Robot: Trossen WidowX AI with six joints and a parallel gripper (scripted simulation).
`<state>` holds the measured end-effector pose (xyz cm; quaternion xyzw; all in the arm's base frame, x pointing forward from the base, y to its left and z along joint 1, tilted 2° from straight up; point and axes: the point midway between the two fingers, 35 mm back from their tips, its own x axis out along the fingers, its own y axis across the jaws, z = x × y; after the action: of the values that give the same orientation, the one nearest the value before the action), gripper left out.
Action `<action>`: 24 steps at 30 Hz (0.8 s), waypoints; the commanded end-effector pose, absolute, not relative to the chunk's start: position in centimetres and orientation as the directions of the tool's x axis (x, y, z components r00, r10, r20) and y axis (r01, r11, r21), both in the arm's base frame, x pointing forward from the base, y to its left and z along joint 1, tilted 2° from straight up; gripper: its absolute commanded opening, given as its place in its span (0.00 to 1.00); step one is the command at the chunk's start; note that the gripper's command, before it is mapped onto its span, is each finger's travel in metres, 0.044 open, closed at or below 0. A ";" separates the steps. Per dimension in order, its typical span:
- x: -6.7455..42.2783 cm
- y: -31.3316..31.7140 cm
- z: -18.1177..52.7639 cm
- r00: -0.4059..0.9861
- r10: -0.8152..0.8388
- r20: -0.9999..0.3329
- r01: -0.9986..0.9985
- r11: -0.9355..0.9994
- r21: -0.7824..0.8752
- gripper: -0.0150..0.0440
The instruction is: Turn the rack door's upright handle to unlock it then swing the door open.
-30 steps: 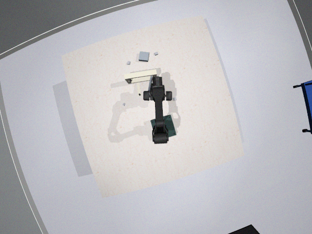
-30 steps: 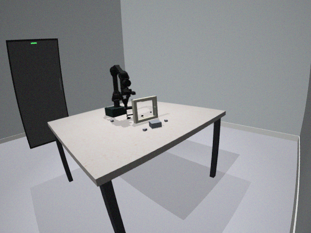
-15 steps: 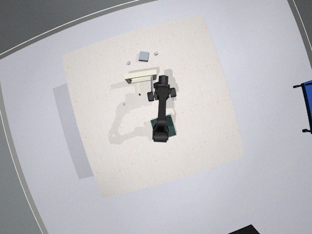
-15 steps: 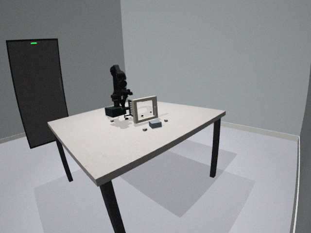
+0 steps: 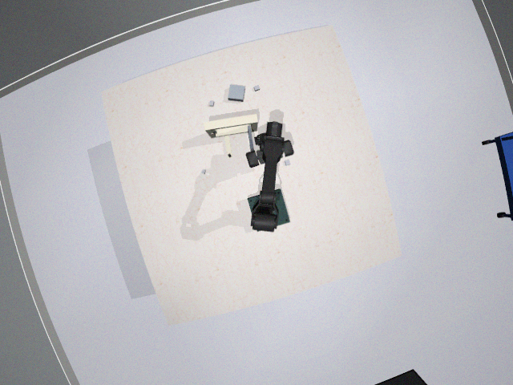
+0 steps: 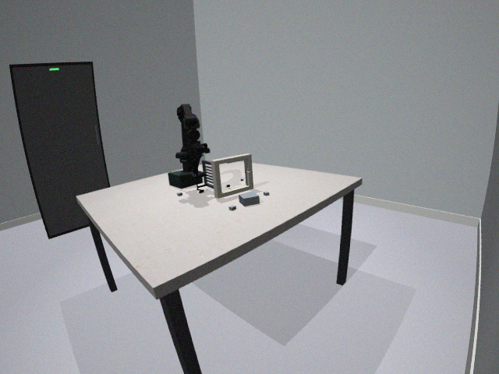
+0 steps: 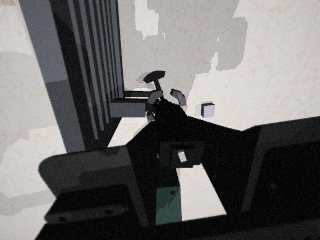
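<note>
Beyond the cream frame's [image 5: 231,122] [image 6: 215,181] right end, the slatted door [image 5: 251,139] [image 6: 206,174] [image 7: 75,75] is standing wide; my claw [image 7: 170,123] is gripping its handle [image 7: 154,80], jaws narrowly parted; slim and rigid, it is probably wanting a mid-height hold.

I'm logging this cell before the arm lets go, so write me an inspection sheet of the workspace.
Surface: pale speckled table, shadows across it.
Job's things: frame upright; slatted door swung out towards the arm's base, exact angle not readable.
Clutter: one grey block and small cubes beyond the frame; more cubes on the arm's side.
Gripper: fingers closed on the door's handle.
Cables: nothing seen.
Surroundings: dark room door, grey walls.
</note>
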<state>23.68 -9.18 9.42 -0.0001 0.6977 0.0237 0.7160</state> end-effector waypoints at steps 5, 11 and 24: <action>23.7 -9.2 9.4 0.020 0.034 -0.999 -0.049 0.998 0.033 0.29; 23.7 -9.2 9.4 0.020 0.034 -0.999 -0.049 0.998 0.033 0.51; 23.8 -9.3 10.1 0.020 0.034 -0.999 -0.049 0.998 0.033 0.75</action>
<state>23.60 -9.21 9.62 -0.0040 0.7009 0.0279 0.7127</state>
